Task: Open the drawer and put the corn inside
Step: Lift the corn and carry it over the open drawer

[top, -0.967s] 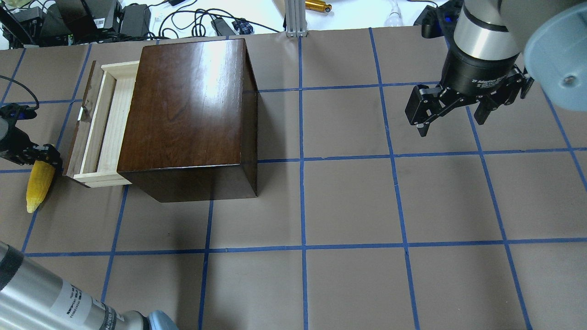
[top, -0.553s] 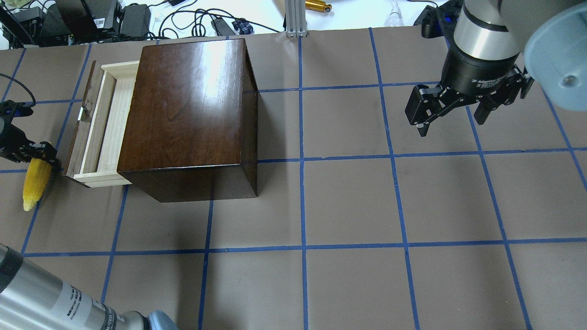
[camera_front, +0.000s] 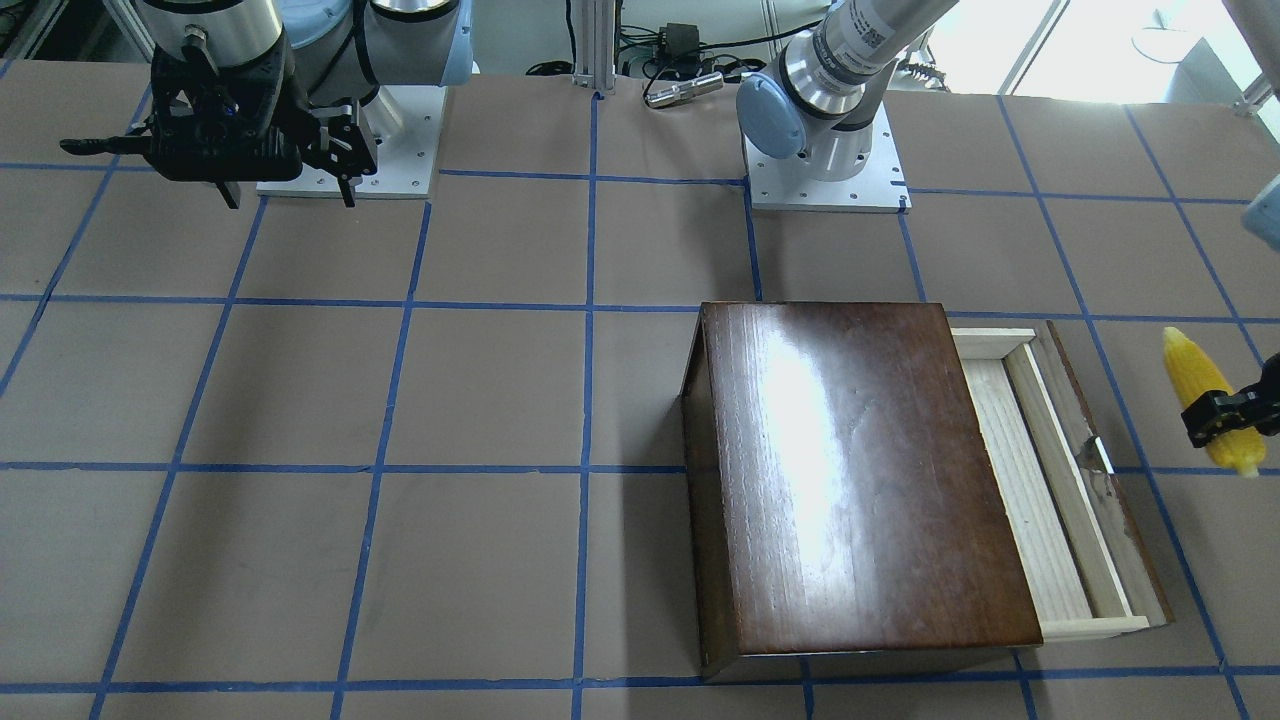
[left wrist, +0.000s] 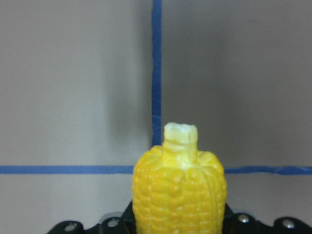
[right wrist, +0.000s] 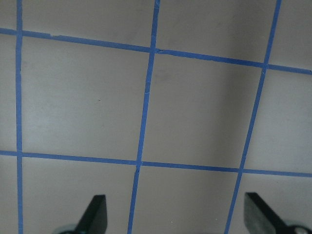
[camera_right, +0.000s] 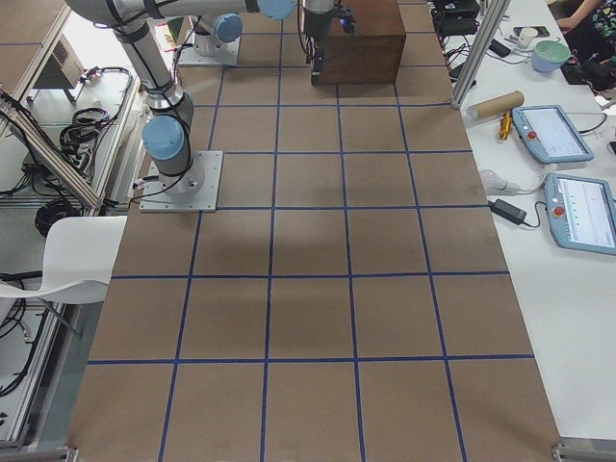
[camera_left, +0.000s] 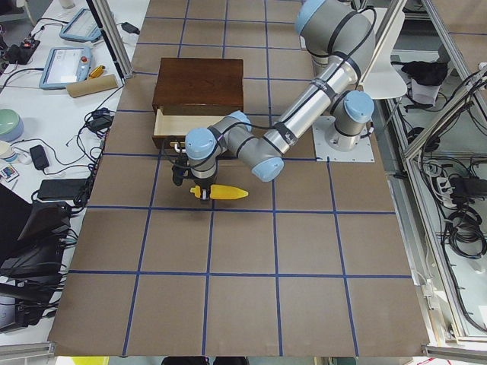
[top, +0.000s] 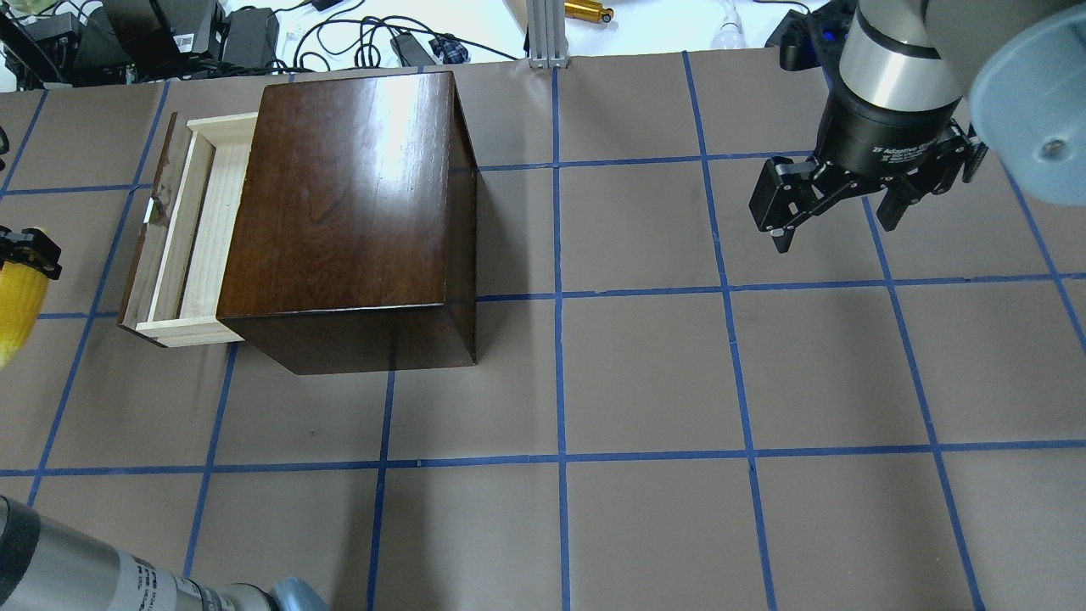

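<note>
The drawer stands pulled out of the dark-brown box on the box's left side, pale-wood tray showing and holding nothing; it also shows in the front view. My left gripper is shut on the yellow corn and holds it above the table, left of the drawer's front panel and apart from it. The corn also shows in the front view and in the left wrist view, stub end forward. My right gripper is open and holds nothing, far right, above the table.
Cables and power bricks lie beyond the table's far edge. An aluminium post stands at the back centre. The arm bases sit at the robot's side. Brown paper with blue tape lines covers the table.
My left gripper has lifted the corn and carried it left, toward the overhead view's edge, away from the drawer front. The right arm, box and drawer have not moved.
</note>
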